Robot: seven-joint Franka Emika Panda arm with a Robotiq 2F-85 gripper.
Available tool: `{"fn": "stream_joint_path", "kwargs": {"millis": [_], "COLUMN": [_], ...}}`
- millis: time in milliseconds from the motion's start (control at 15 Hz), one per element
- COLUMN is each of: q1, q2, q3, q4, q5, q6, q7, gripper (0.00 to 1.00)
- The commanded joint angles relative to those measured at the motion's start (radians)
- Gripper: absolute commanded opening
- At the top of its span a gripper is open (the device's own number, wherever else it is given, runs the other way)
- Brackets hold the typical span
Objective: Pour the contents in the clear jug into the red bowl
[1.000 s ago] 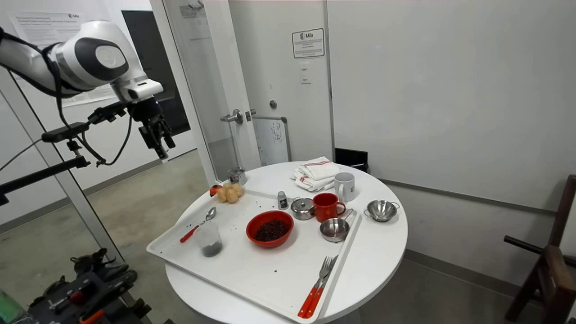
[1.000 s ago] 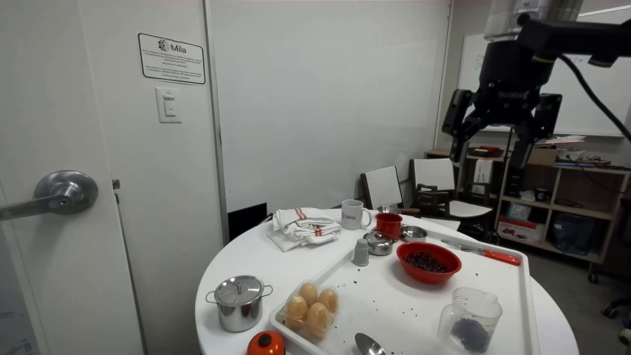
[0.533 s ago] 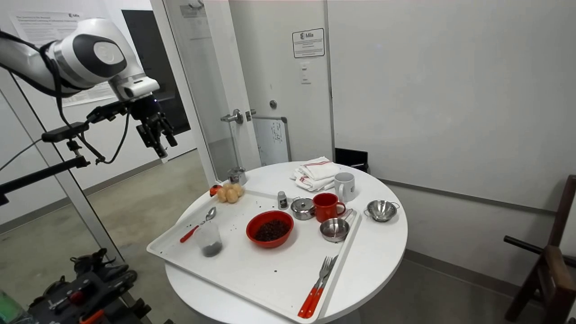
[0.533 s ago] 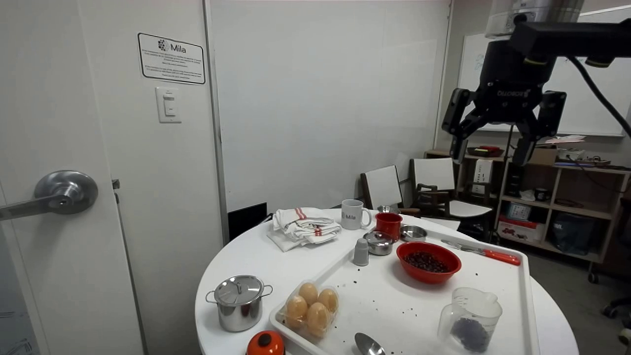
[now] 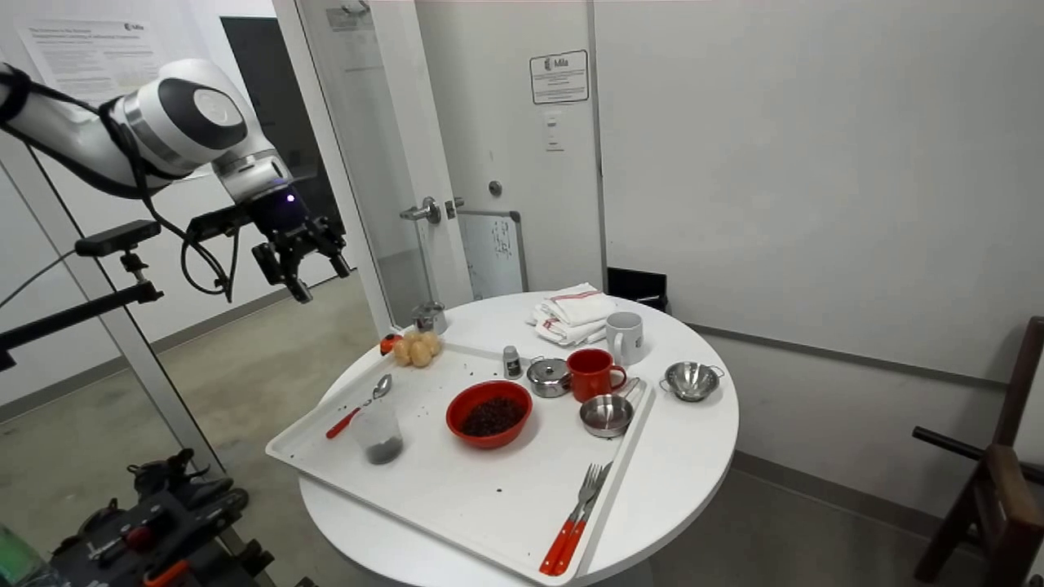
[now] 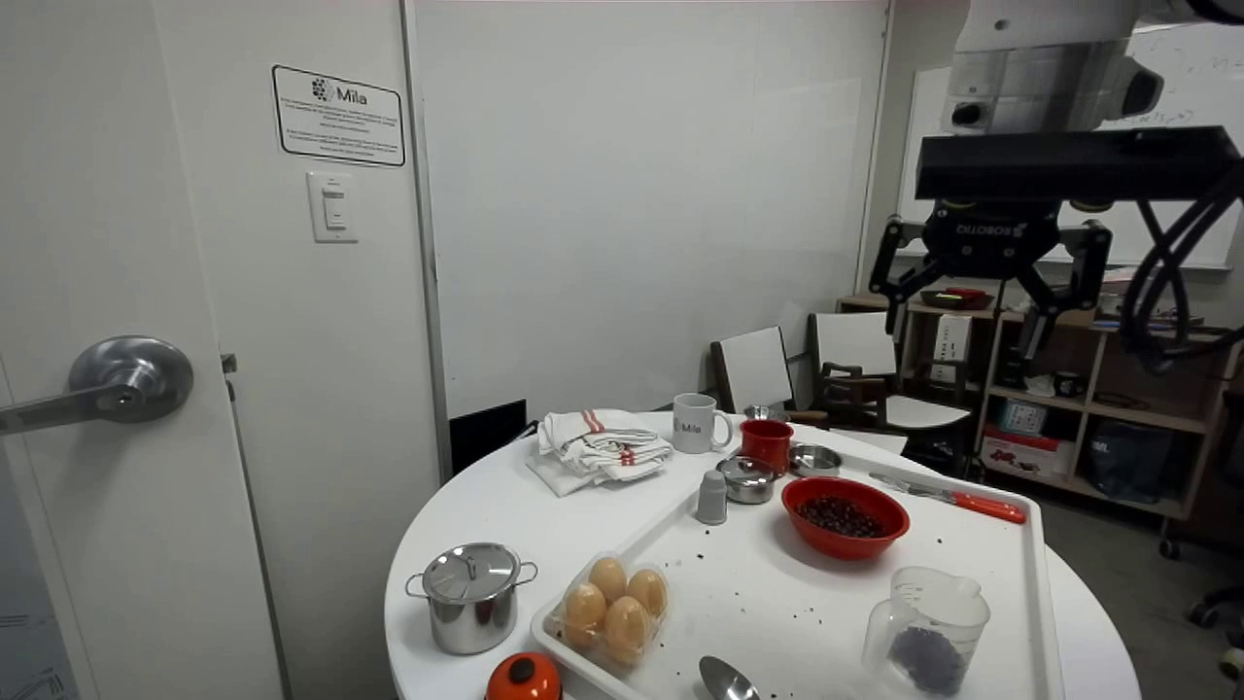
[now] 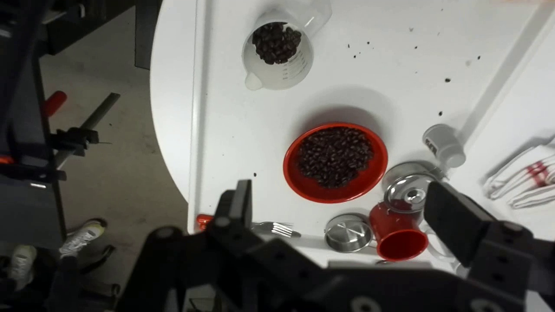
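The clear jug (image 5: 378, 422) stands upright on the white tray with dark beans in its bottom. It also shows in an exterior view (image 6: 938, 608) and, from above, in the wrist view (image 7: 277, 78), with its spout towards the bowl side. The red bowl (image 5: 489, 443) stands beside it on the tray and holds many dark beans; it also shows in an exterior view (image 6: 844, 546) and in the wrist view (image 7: 323, 195). My gripper (image 5: 324, 284) is open and empty, high above the table and apart from everything, in both exterior views (image 6: 962, 335). Its spread fingers frame the lower wrist view (image 7: 339, 189).
On the tray (image 5: 457, 505) are a spoon (image 5: 359, 408), eggs (image 5: 418, 350), a grey shaker (image 5: 511, 364), a lidded pot (image 5: 549, 377), a red mug (image 5: 590, 375), a metal pan (image 5: 607, 416) and cutlery (image 5: 575, 522). A white mug (image 5: 625, 336) and towels (image 5: 573, 316) stand behind.
The arm has come lower and forward towards the table, and the gripper has tilted, its fingers pointing more towards the tray side. It stays open. Jug, bowl and other things have not moved.
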Motion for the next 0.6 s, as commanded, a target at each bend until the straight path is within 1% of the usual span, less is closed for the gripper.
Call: {"fn": "stream_joint_path", "kwargs": {"millis": [0,267,333,400,533], "q1": [0.037,0.083,0.1,0.095,0.112], "q2": [0.083,0.173,0.187,0.139,0.17], "q3": [-0.03,-0.067,-0.076,-0.086,-0.095], "q4": [0.048,0.07,0.081,0.035,0.051], "q5": [-0.085,-0.172,-0.18,-0.138,-0.151], "q6": [-0.069,-0.099,-0.136,-0.084,-0.107], "q7": [0.247,0.529,0.585,0.465,0.532], "gripper": [1.0,1.0,1.0,1.0,1.0]}}
